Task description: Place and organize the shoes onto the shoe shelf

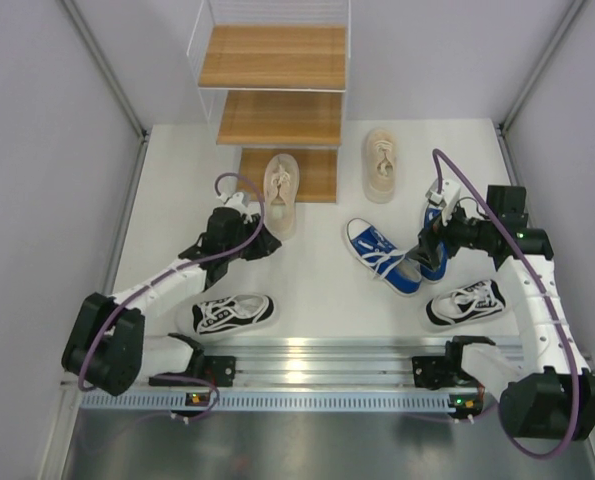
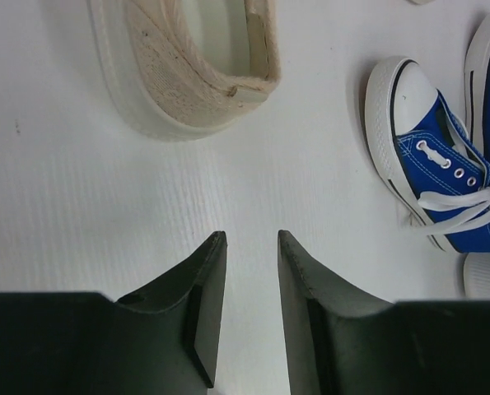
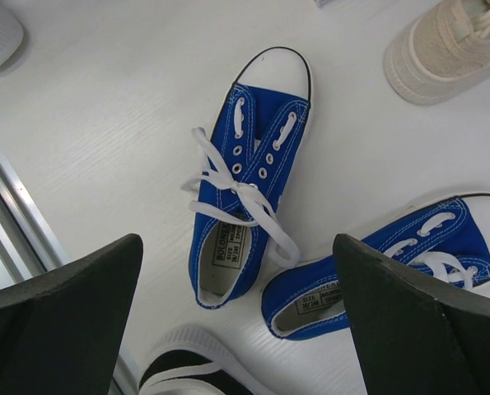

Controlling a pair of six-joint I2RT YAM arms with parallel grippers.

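Barely begun: 1 beige shoe [image 1: 281,195] overlaps the shelf's [image 1: 273,57] lowest board, the other 5 shoes [image 1: 370,247] lie on the desk [image 1: 317,290], and the left hand [image 2: 251,234] is closing and the right hand [image 3: 236,239] released, both empty.

Lab cell: white walls [image 1: 37,120], aluminium rail [image 1: 307,355]
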